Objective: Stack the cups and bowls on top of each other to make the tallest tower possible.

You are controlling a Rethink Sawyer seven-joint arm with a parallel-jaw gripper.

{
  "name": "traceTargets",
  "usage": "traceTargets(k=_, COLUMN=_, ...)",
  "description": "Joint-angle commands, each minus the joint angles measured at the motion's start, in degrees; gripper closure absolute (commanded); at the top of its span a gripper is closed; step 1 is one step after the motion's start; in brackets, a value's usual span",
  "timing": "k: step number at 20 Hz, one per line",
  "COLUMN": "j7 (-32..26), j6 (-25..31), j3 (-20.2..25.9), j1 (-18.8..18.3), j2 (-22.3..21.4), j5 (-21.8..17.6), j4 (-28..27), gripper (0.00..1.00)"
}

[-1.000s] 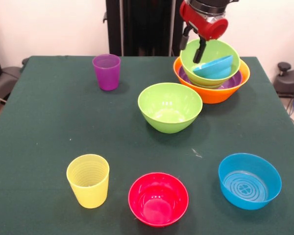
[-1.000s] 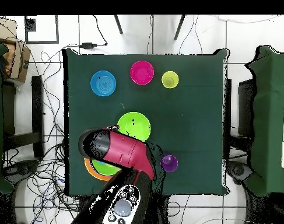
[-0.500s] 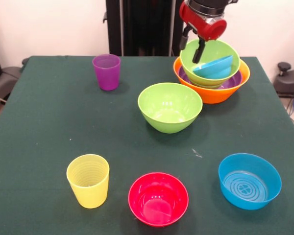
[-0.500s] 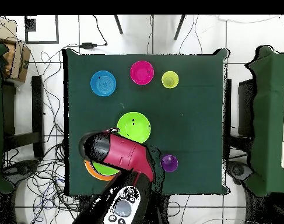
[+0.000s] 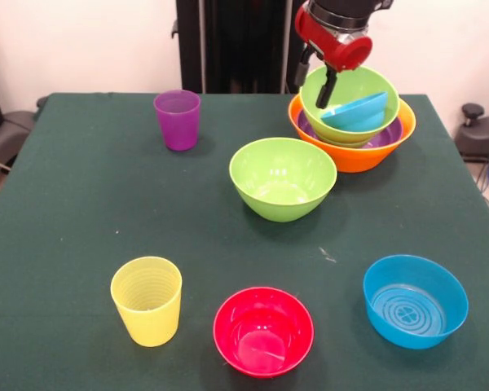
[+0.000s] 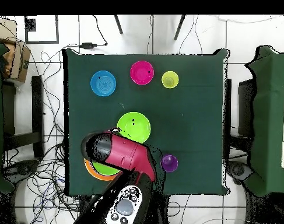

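The tower stands at the table's back right: an orange bowl (image 5: 350,156) holds a shallow purple bowl (image 5: 385,139), then a lime green bowl (image 5: 352,124) with a blue bowl (image 5: 359,112) lying tilted inside it. My gripper (image 5: 312,88) hangs open over that green bowl's left rim, both fingers outside it, holding nothing. Loose on the table are a green bowl (image 5: 283,177), a purple cup (image 5: 178,120), a yellow ribbed cup (image 5: 147,300), a pink-red bowl (image 5: 263,330) and a second blue bowl (image 5: 415,300). In the overhead view my arm (image 6: 118,153) hides most of the tower.
The green-clothed table (image 5: 81,204) ends close behind the tower and just in front of the pink-red bowl. Overhead, the loose green bowl (image 6: 134,127) sits right beside the arm, and cables lie on the floor left of the table.
My gripper has lowered a little and drifted left in the front view. The tilted blue bowl and everything else stay where they were.
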Motion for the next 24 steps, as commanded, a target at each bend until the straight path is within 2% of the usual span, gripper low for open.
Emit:
traceTargets(k=1, j7=3.46, j6=-2.0, j3=5.77, j1=-0.76, j2=2.74, j5=-2.36, j4=-0.67, gripper=0.0)
traceTargets(k=7, j7=3.83, j6=-0.62, j3=5.31, j1=-0.61, j2=2.64, j5=-2.16, j4=-1.7, gripper=0.0)
traceTargets(k=24, j7=11.74, j6=-1.68, j3=4.17, j1=7.9, j2=7.12, j5=1.65, j4=-3.47, gripper=0.0)
